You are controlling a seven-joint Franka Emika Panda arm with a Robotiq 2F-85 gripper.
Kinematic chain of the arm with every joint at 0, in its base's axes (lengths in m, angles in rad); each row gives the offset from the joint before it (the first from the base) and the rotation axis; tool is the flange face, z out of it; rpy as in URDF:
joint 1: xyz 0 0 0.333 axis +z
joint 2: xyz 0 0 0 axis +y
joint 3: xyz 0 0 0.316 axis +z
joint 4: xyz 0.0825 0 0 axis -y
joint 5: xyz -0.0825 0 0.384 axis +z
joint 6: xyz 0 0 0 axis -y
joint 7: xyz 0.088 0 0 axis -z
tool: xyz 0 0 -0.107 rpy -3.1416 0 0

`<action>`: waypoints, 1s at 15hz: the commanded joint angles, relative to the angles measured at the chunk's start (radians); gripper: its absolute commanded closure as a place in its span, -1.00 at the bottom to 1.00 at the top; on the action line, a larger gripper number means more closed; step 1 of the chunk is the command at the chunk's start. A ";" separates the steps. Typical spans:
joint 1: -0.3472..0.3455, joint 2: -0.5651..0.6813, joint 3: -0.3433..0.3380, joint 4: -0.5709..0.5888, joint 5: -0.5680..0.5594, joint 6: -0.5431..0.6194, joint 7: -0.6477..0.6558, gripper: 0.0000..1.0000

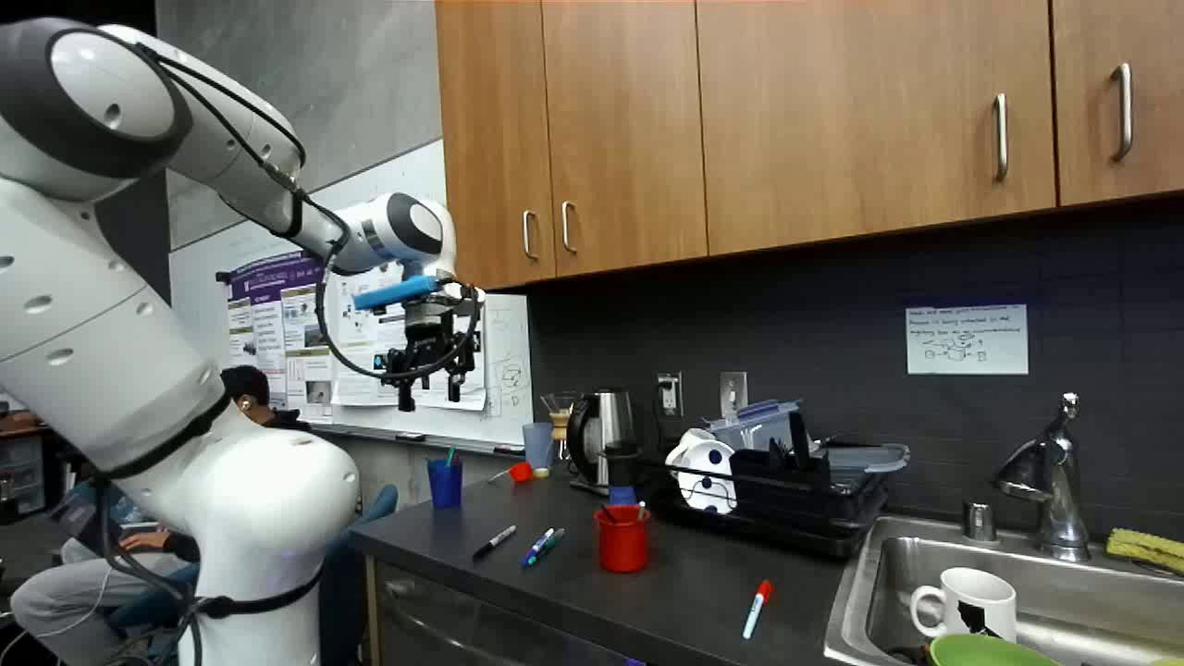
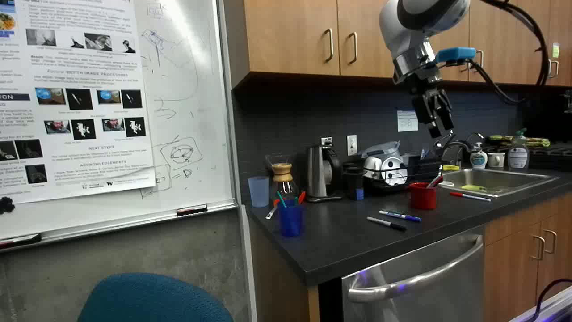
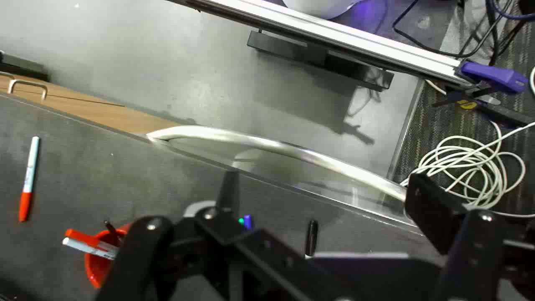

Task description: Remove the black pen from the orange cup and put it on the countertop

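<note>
The orange cup [image 1: 623, 544] stands upright on the dark grey countertop [image 1: 694, 601]; it also shows in an exterior view [image 2: 423, 199] and, partly hidden by the gripper, in the wrist view [image 3: 94, 271]. It holds several pens. A dark pen end, apparently the black pen [image 3: 110, 228], sticks out of it beside a red and a white pen end. My gripper [image 1: 430, 398] is open and empty, high above the countertop; it also shows open in an exterior view [image 2: 441, 129] and in the wrist view [image 3: 325, 184], with its fingers wide apart.
A black-capped marker [image 1: 493, 543], blue and green pens [image 1: 541, 547] and a red-capped marker [image 1: 757, 609] lie on the countertop. A blue cup [image 2: 290, 219] stands near the end. Behind are a kettle [image 2: 318, 172] and dish rack [image 1: 768, 518]. The sink [image 1: 869, 592] is beyond.
</note>
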 commanded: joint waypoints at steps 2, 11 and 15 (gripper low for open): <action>0.024 0.004 -0.019 0.002 -0.008 -0.002 0.012 -1.00; 0.019 0.040 -0.042 -0.009 -0.001 0.070 -0.006 -1.00; -0.010 0.093 -0.104 -0.019 -0.018 0.199 -0.035 -1.00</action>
